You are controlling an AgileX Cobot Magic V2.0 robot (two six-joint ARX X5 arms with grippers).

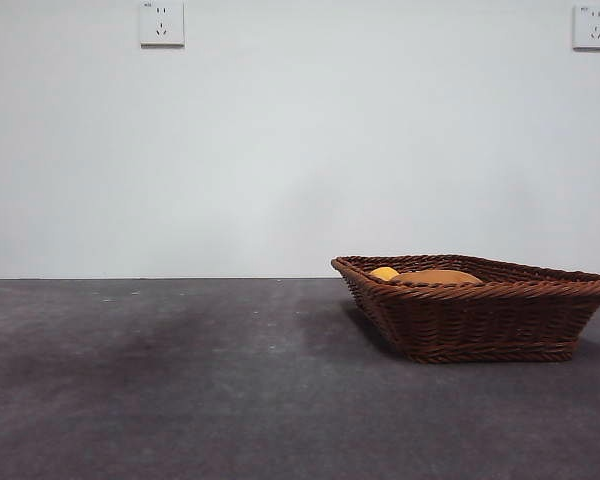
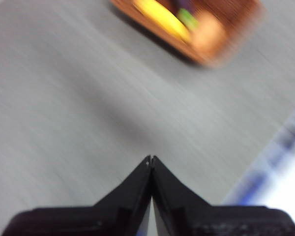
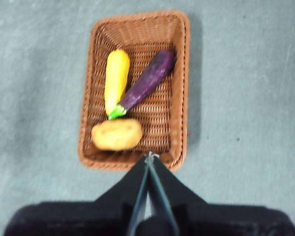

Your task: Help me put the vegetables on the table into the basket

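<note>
Brown wicker basket (image 3: 174, 93) with braided rim, standing on grey scuffed surface (image 1: 180, 400). Inside: yellow lumpy vegetable (image 3: 116, 78) at 10 o'clock, purple eggplant (image 3: 150, 78) with green cap at 1 o'clock, brown potato (image 3: 117, 134) at 7 o'clock, cap almost touching potato. Right fingers (image 3: 150, 157) clenched, empty, above basket's rim. Left fingers (image 2: 151, 160) clenched too, empty, well apart from basket.

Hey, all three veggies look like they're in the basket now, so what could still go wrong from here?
Little is left to go wrong. The right pincer, shut, hangs over the near rim of the basket by the potato; dropping lower might clip the rim and shift it. The left wrist view is smeared, so the left pincer seems to be moving; a sweep toward the basket could nudge the eggplant or yellow vegetable.
</note>
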